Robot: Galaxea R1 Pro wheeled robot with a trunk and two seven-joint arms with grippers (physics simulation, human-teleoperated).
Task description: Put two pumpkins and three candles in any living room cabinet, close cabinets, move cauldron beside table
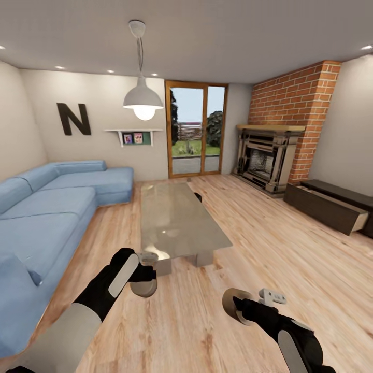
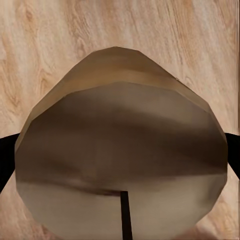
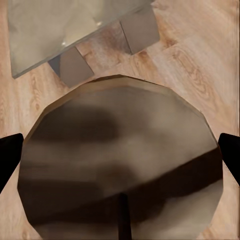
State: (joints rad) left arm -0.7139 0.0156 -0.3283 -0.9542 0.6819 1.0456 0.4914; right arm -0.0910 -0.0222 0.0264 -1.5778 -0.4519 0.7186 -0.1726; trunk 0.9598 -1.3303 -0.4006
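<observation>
I hold a candle in each hand above the wooden floor. My left gripper (image 1: 141, 280) is shut on a grey-beige candle (image 1: 145, 288), just in front of the table's near end. The left wrist view shows that candle (image 2: 120, 150) and its wick up close, with black fingers (image 2: 5, 155) at both sides. My right gripper (image 1: 244, 311) is shut on a second candle (image 1: 234, 304), seen close up as candle (image 3: 120, 155) between its fingers (image 3: 231, 150). The glass-topped table (image 1: 176, 223) stands ahead. The dark-brown cabinet (image 1: 326, 204) is at the right wall, one front section pulled out. The pumpkins are out of view.
A blue corner sofa (image 1: 46, 207) runs along the left. The grey fireplace (image 1: 267, 155) with a brick chimney stands at the back right, a glass door (image 1: 196, 129) behind the table. A small black thing (image 1: 198, 197) sits by the table's far right edge, too small to identify.
</observation>
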